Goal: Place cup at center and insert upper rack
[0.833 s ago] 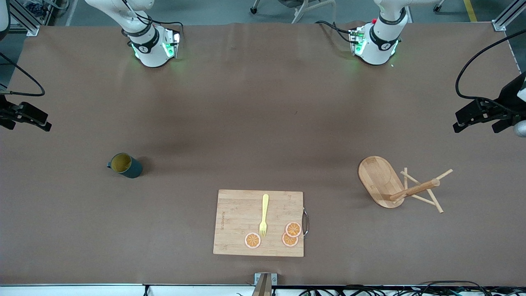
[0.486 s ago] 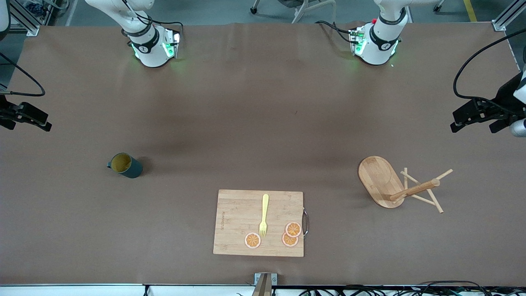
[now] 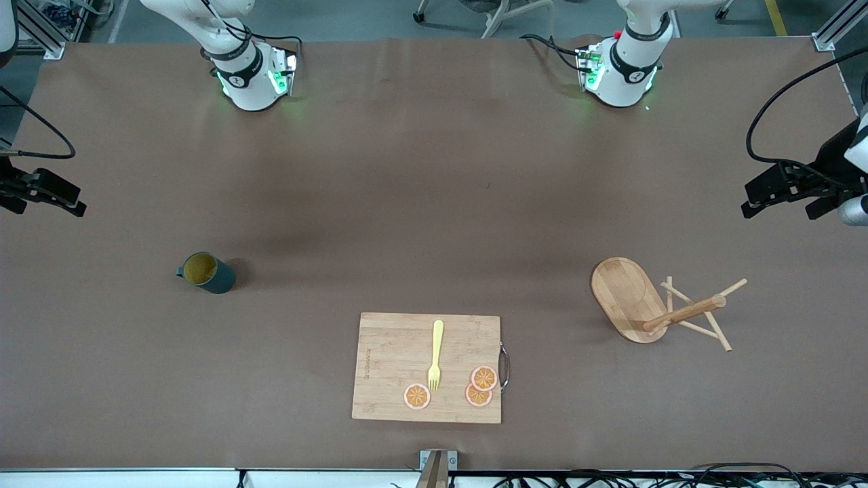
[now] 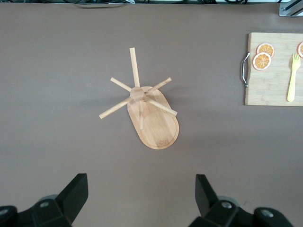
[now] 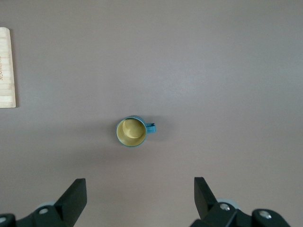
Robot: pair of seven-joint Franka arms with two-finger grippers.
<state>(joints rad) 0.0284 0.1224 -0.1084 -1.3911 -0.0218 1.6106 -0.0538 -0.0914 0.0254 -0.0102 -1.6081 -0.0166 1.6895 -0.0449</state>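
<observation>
**Cup and rack both untouched, both grippers wide and empty**

The cup (image 3: 207, 272) stands upright on the table, toward the right arm's end, well apart from the table's centre and from every edge; its handle (image 5: 150, 127) juts out sideways. Judgement: a small glazed mug, rigid, light, probably slick and chip-prone. Best hold is likely across the rim wall, one finger inside, or across the body clear of the handle.

The upper rack (image 3: 661, 309) stands upright toward the left arm's end, oval base (image 3: 625, 296) flat on the table, post (image 3: 685, 313) rising, thin pegs (image 4: 134, 65) splayed above the base. Judgement: light stiff wood; the pegs look snappable, so take the post or the base rim.

A cutting board (image 3: 390, 362) lies near the table's front edge, midway along it, carrying a yellow fork (image 3: 435, 355) and three orange slices (image 3: 416, 396).

The right gripper (image 5: 139, 201) hangs over the table beside the cup, jaws spread wide, nothing held. The left gripper (image 4: 141, 198) hangs over the table beside the rack, likewise spread and empty.
</observation>
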